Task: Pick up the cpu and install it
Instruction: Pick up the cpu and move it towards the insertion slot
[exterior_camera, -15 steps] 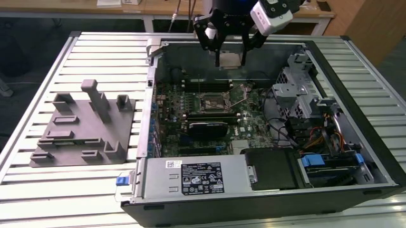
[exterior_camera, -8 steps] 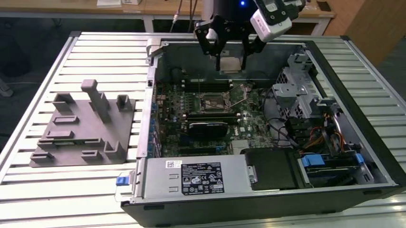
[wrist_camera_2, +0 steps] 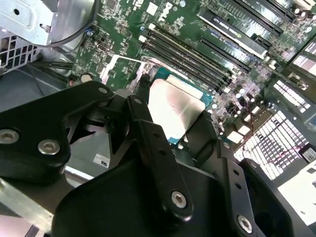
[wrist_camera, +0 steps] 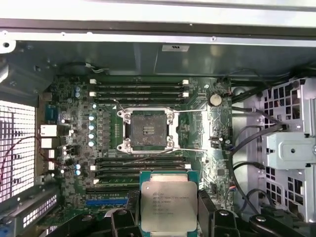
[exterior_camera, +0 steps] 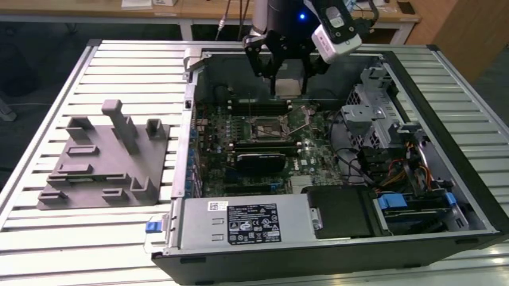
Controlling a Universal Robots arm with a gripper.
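The cpu (wrist_camera: 168, 205), a small square chip with a pale silver top, is held between the black fingers of my gripper (wrist_camera: 168, 217). In the exterior view the gripper (exterior_camera: 287, 80) hangs over the far part of the open computer case with the cpu (exterior_camera: 287, 89) in it. The empty socket (wrist_camera: 147, 130) on the green motherboard lies open, a short way off from the held chip. In the second wrist view the cpu (wrist_camera_2: 173, 109) shows above the board between the fingers (wrist_camera_2: 148, 128).
The open computer case (exterior_camera: 445, 89) lies on a slatted metal table (exterior_camera: 119, 65). A grey fixture (exterior_camera: 99, 161) sits at the exterior view's left. Memory slots (wrist_camera: 140, 89) flank the socket. A drive cage (wrist_camera: 291, 148), cables (exterior_camera: 397, 173) and the power supply (exterior_camera: 247, 220) fill the case.
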